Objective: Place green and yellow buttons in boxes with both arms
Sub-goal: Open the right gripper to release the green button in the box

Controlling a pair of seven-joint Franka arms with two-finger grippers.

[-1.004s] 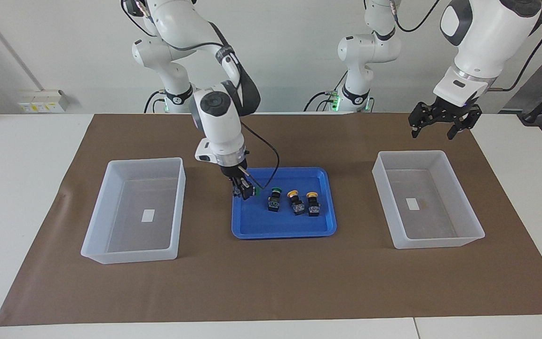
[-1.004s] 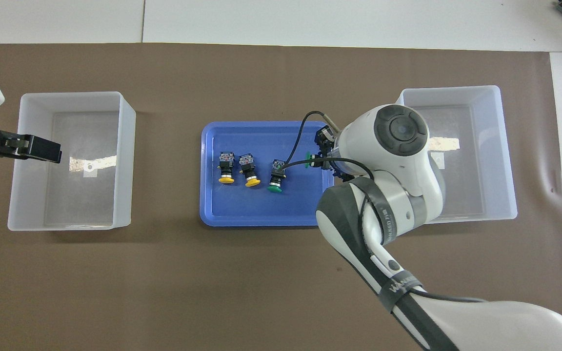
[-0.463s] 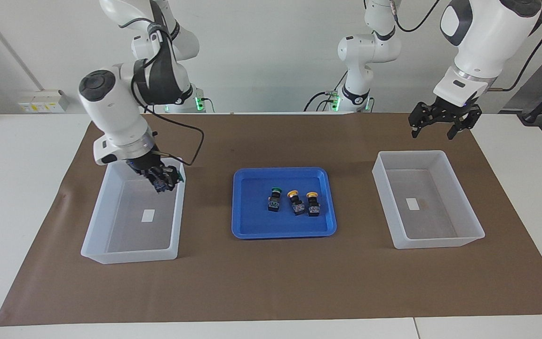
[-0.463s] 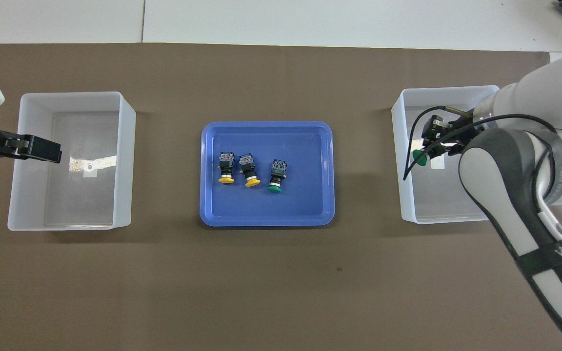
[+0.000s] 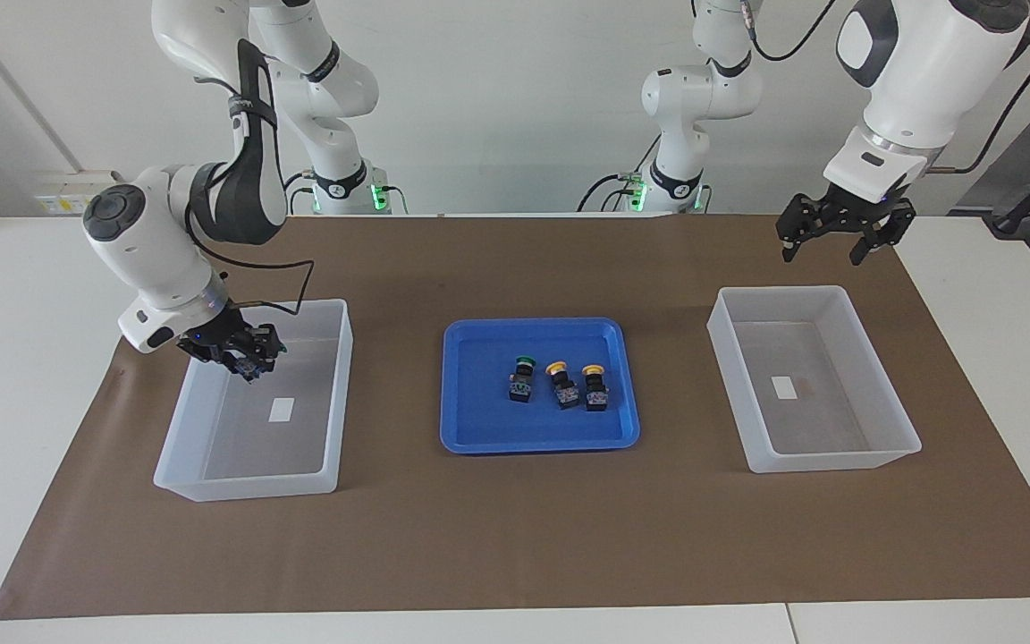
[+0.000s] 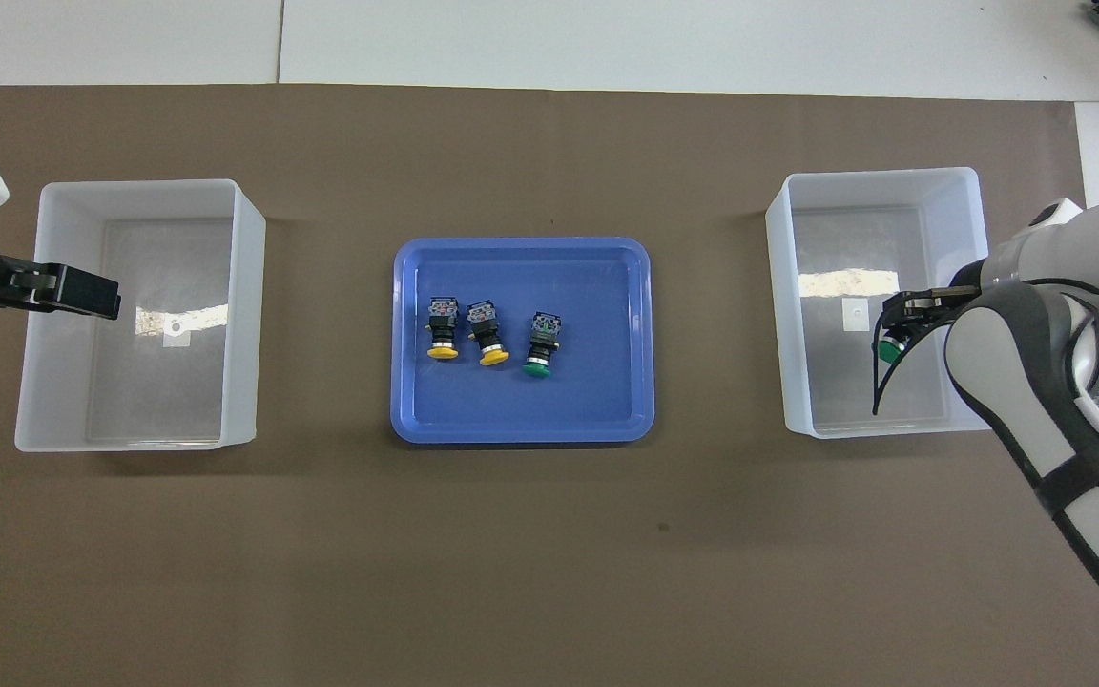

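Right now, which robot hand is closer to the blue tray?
Right. The right gripper holds a green button over the box beside the blue tray; the left gripper waits, open, near the other box.

A robotics lab, by every sign. Two large white jointed robot arms [image 5: 184, 224] bolted at the edge of a plain white table [image 5: 23, 358], black cables trailing from them. Brown paper mat [image 5: 515, 537] spread flat as a work surface. Bare white wall [image 5: 515, 107] with a bank of sockets [image 5: 77, 192]. Identical translucent white plastic bins [image 5: 256, 402] set out symmetrically around a shallow blue plastic tray [image 5: 539, 440].
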